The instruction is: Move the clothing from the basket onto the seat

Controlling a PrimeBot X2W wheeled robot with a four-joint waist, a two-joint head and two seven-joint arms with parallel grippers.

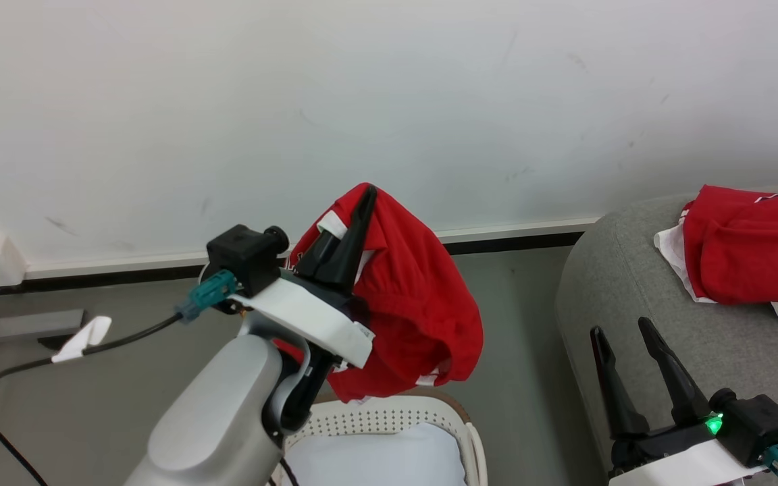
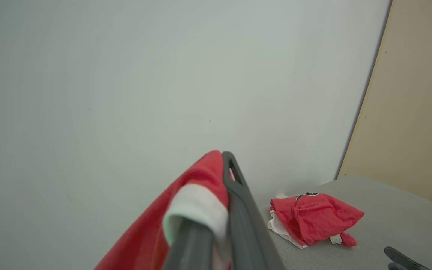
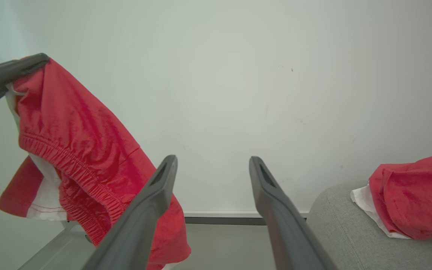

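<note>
The basket (image 1: 389,417) sits just below the left gripper (image 1: 366,200), which is clamped on the red shorts (image 1: 423,304) hanging clear of its rim. The right gripper (image 1: 620,329) stands wide and empty over the seat (image 1: 632,283). Beyond it the lettered red top (image 1: 747,250) already lies there: half done, I judge; the shorts remain.
</note>
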